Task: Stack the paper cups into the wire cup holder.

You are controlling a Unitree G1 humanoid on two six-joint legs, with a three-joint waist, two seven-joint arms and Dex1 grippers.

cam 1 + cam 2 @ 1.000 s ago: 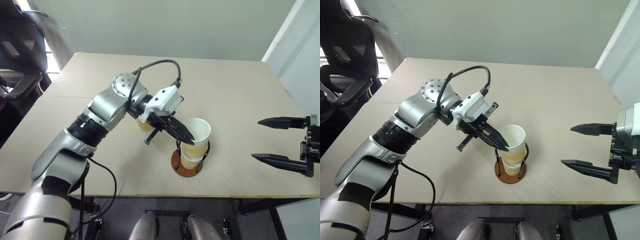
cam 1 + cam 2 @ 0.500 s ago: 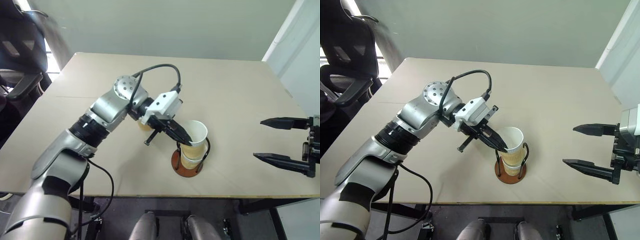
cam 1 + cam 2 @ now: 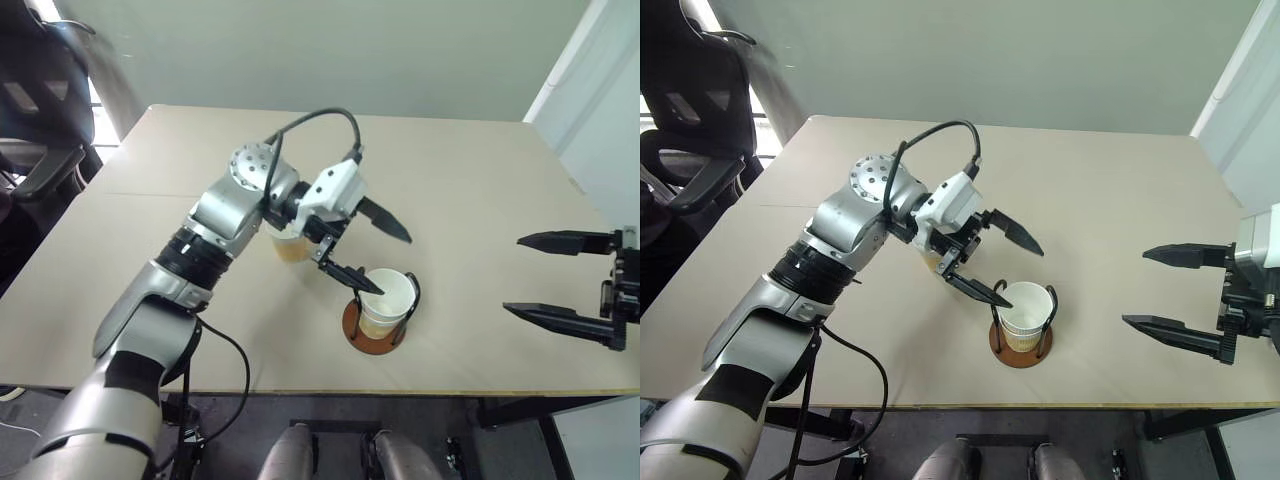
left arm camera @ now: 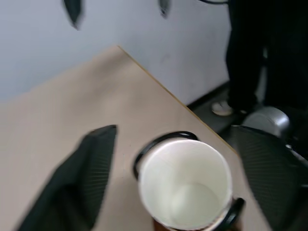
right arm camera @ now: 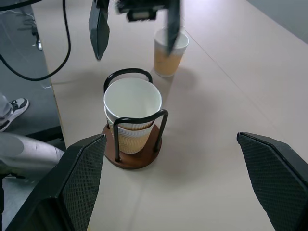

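While our left gripper [image 3: 372,253] hangs with jaws apart at ten o'clock above the nested paper cups [image 3: 385,300] in the wire cup holder [image 3: 372,334], its lower jaw sits near the rim and could tip them. They stand upright, mouths up. Our right gripper [image 3: 548,278] is open too.

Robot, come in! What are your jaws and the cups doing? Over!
Left gripper open above the stacked cups in the wire holder. Right gripper open, off to the side. One cup waits on the table.

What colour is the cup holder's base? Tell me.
Reddish-brown, a round disc base under the stacked cups; clearest in the right wrist view.
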